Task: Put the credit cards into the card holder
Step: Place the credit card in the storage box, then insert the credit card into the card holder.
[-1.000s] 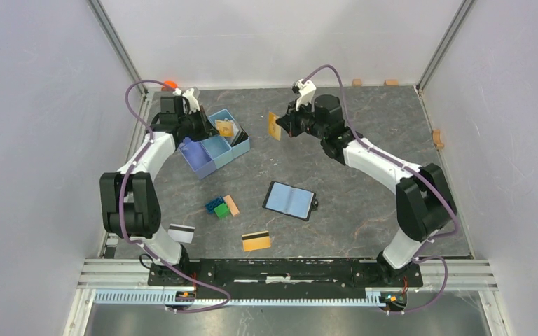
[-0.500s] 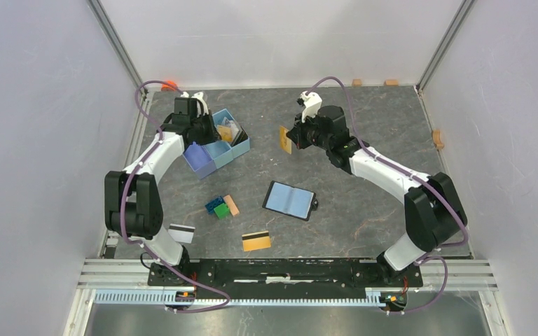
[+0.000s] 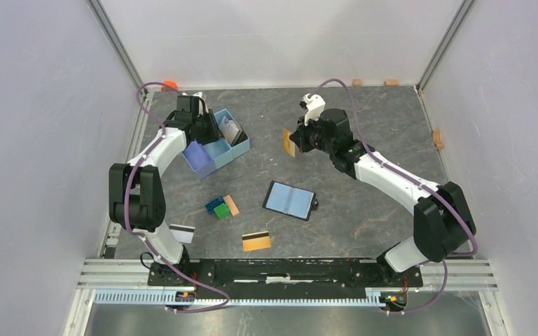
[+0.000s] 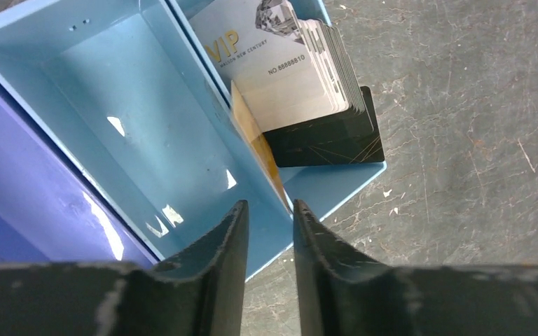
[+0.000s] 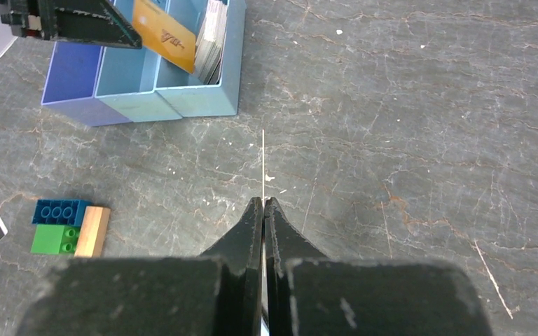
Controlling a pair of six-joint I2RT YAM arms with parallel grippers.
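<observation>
The card holder (image 3: 291,200) lies open on the table, light blue lining up. My right gripper (image 3: 298,139) is shut on a gold card (image 3: 288,142) held on edge above the table; the right wrist view shows it as a thin line (image 5: 263,161) ahead of the gripper (image 5: 263,201). My left gripper (image 3: 207,128) hangs over the light blue tray (image 3: 242,148), its jaws a narrow gap apart (image 4: 267,206). A gold card (image 4: 256,147) on edge reaches its right fingertip (image 4: 300,210). A white card stack (image 4: 280,63) and a black card (image 4: 329,140) sit in the tray. A gold card (image 3: 256,241) and a white striped card (image 3: 181,232) lie near the front.
Green and blue bricks (image 3: 217,208) and a tan wooden block (image 3: 232,205) lie left of the holder, and show in the right wrist view (image 5: 59,224). The tray's purple end compartment (image 3: 197,157) faces the left arm. Walls enclose the table.
My right gripper has carried its gold card a little right and nearer. My left gripper has stayed over the tray.
</observation>
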